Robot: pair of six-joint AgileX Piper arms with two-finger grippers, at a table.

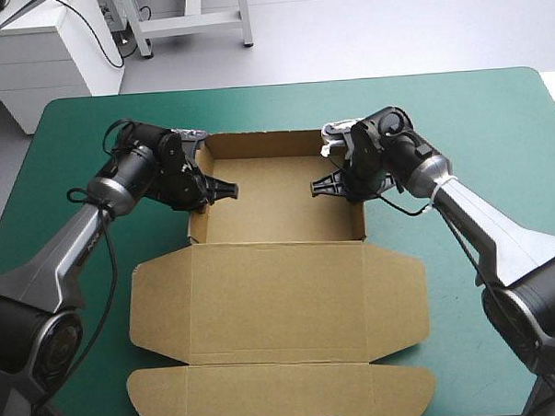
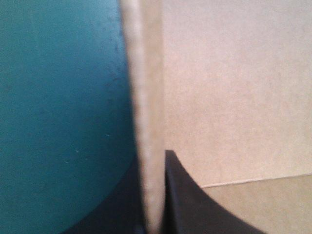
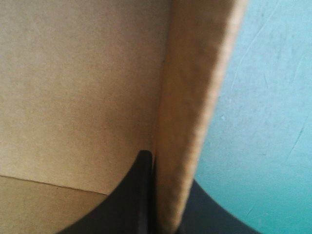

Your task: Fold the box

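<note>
The brown box stands as an open tray at mid-table, its lid and rounded flaps lying flat toward the near edge. My left gripper straddles the tray's left wall, one black finger inside the tray. In the left wrist view the wall's edge runs up between the fingers of that gripper, which is shut on it. My right gripper pinches the tray's right wall in the same way. The right wrist view shows that wall clamped in the gripper, with the tray's inside beside it.
Bare teal-green cover lies to the right of the box, to its left, and beyond the tray's far wall. The flat lid's outer flap reaches almost to the table's near edge.
</note>
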